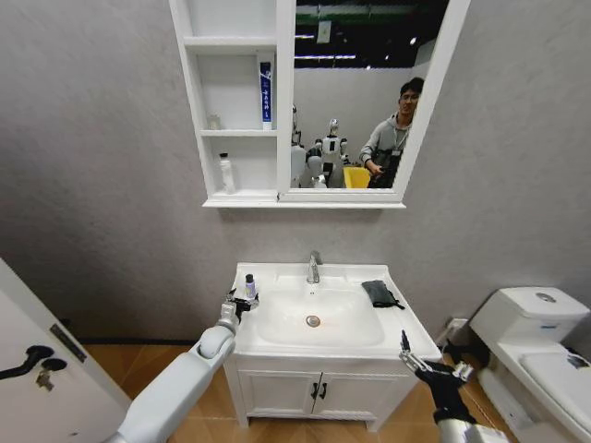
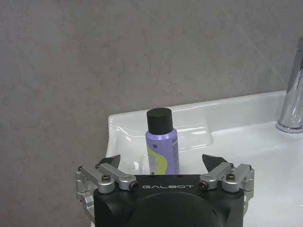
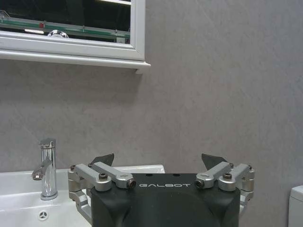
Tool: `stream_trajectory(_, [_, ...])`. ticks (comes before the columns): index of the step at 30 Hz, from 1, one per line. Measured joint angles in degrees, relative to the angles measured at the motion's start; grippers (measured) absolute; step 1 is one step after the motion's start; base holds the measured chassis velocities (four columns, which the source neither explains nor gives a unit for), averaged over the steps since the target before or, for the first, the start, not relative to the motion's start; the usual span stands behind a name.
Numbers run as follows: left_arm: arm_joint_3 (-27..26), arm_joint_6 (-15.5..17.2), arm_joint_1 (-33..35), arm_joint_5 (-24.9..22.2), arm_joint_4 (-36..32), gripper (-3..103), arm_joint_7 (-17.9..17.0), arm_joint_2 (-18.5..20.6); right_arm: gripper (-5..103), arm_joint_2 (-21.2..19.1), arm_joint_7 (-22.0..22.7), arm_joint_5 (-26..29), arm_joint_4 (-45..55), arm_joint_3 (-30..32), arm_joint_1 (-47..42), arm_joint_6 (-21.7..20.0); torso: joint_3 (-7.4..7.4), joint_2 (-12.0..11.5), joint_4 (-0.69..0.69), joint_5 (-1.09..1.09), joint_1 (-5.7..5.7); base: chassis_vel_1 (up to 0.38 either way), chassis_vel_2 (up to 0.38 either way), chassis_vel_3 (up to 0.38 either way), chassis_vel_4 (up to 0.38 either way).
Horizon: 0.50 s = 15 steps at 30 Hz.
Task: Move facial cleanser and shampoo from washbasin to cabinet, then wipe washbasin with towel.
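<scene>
Nearest item: my right gripper [image 1: 417, 359], black body with silver linkages, parked at the washbasin's 4 o'clock corner, fingers spread wide, empty, pointing up toward the wall.

Next: my left gripper [image 2: 161, 163], same build, jaws wide open and holding nothing, forearm stretched forward from 7 o'clock to the white rectangular ceramic washbasin [image 1: 397, 318] at its left rim.

Just beyond its fingertips: a small lilac bottle with a black cap [image 2: 162, 142], upright on the rim at the basin's 10 o'clock corner, standing between the open fingers but apart from them.

Step in hand, as I judge it: lining up to take this bottle. The next move calls for a short advance, then closing squarely on the body below the cap.

Further: short chrome tap [image 1: 313, 269] at 12 o'clock; small dark grey folded towel [image 1: 379, 293] on the rim at 2 o'clock.

Farthest: white wall-hung cabinet [image 1: 240, 199] with open shelves; a white and blue tube [image 1: 265, 91] stands on the middle shelf.
</scene>
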Motion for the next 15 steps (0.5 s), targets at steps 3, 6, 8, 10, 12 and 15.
stream_trajectory(3, [0.0, 0.0, -1.1, 0.1, 2.0, 98, 0.4, -0.8, 100, -0.4, 0.2, 0.2, -0.6, 0.1, 0.3, 0.0, 0.00, 0.0, 0.00, 0.00, 0.00, 0.000, 0.000, 0.000, 0.000])
stream_trajectory(6, [0.3, -0.2, -3.3, 0.5, 6.6, 98, 1.5, -2.5, 100, -0.9, 0.5, 0.6, -1.4, 0.3, 0.7, 0.0, 0.00, 0.0, 0.00, 0.00, 0.00, 0.000, 0.000, 0.000, 0.000])
stream_trajectory(8, [0.3, -0.2, -3.8, 0.6, 7.5, 98, 1.6, -3.0, 100, -1.0, 0.6, 0.7, -1.4, 0.3, 0.8, 0.0, 0.00, 0.0, 0.00, 0.00, 0.00, 0.000, 0.000, 0.000, 0.000])
stream_trajectory(10, [0.3, -0.2, -4.6, 0.7, 9.2, 98, 2.1, -3.9, 100, -1.2, 0.7, 1.1, -1.4, 0.6, 0.9, 0.0, 0.00, 0.0, 0.00, 0.00, 0.00, 0.000, 0.000, 0.000, 0.000])
stream_trajectory(12, [0.4, -0.2, -5.0, 0.8, 9.8, 98, 2.8, -4.3, 100, -1.2, 0.7, 1.3, -1.5, 0.8, 1.0, 0.0, 0.00, 0.0, 0.00, -0.01, 0.00, 0.000, 0.000, 0.000, 0.000])
stream_trajectory(15, [0.4, -0.3, -5.6, 1.4, 11.5, 97, 4.2, -5.5, 100, -1.3, 0.7, 1.4, -2.2, 1.1, 1.0, 0.3, 0.00, 0.0, 0.00, 0.00, 0.00, 0.000, 0.000, 0.000, 0.000])
